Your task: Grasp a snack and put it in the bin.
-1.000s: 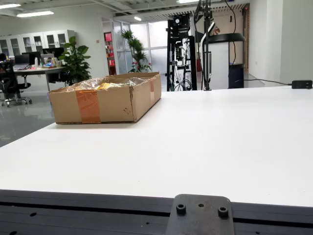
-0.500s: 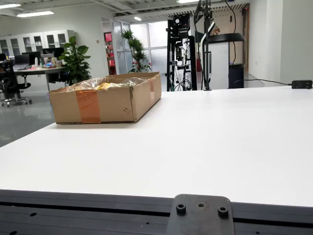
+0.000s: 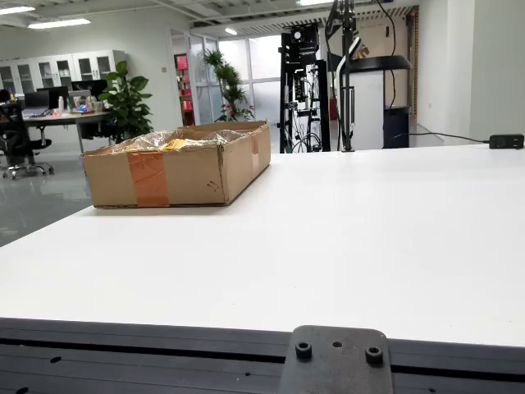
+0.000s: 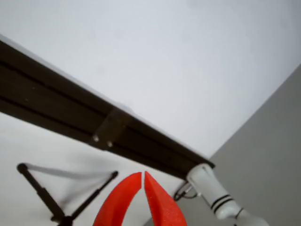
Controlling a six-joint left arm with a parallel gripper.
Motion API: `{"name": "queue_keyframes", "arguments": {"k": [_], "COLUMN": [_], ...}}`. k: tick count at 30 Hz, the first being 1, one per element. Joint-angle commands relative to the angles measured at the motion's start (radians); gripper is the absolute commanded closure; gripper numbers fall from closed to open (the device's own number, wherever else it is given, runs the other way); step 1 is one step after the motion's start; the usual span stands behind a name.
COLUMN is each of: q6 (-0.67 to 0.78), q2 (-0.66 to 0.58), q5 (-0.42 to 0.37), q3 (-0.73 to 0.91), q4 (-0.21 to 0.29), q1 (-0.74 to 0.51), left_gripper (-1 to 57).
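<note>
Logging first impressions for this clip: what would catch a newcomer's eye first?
In the view from the table edge, a taped cardboard box holding crinkly snack bags sits at the left of a white table. In the view that rides on the gripper, the red tool shows, tips together.

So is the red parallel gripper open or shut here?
Shut, and holding nothing: in the view that rides on the gripper, the two red fingers of the gripper meet at their tips, nothing between them.

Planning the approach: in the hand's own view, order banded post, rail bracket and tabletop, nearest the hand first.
1. Banded post, just right of the hand.
2. Rail bracket, up left.
3. Tabletop, across the top.
</note>
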State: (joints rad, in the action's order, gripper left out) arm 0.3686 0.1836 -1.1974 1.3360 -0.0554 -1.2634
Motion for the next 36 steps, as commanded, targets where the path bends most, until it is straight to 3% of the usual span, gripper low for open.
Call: {"name": "queue_keyframes", "arguments": {"k": [1,21,36], "q6": [0.015,-0.038,-0.052], "q2": [0.002,0.004,0.004], "q5": [-0.017,0.018,0.021], "q3": [-0.002,-0.001,-0.001], "q4": [0.002,-0.002,-0.002], "q1": [0.024,0.171,0.113], "left_gripper": [56.4,56.1,56.1]}}
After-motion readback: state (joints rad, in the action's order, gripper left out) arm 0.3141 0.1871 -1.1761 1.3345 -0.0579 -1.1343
